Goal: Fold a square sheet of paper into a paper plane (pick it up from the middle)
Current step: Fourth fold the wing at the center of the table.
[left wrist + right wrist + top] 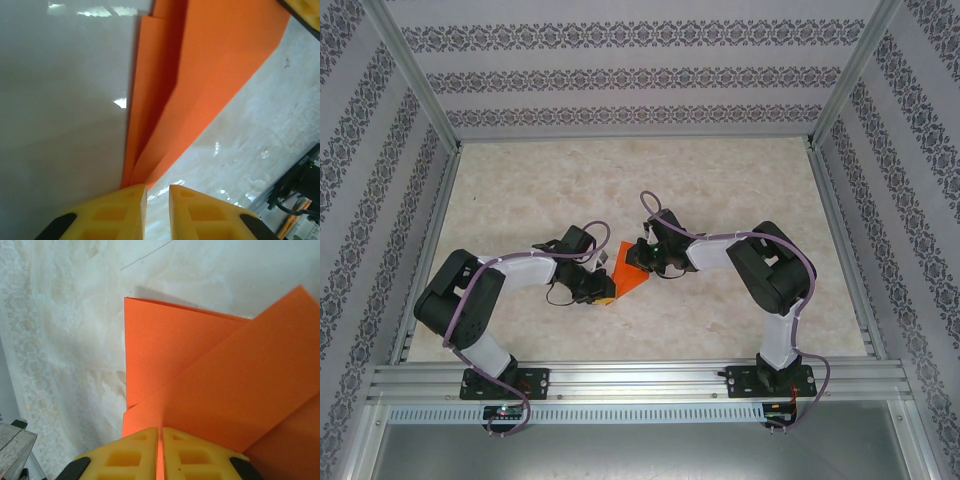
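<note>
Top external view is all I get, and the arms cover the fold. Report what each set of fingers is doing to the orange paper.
Observer: The right fingers are nearly shut over the face of the thin bright orange paper sheet; orange shows in the slit between them.
Operator: Now the left side.
Observer: The left fingers stand slightly apart, and the pale marbled table shows through the gap. The paper's pointed end meets the tip of one finger.
Operator: Describe the fold.
Observer: In the right wrist view, a diagonal flap lies over a flat layer with a square corner.
</note>
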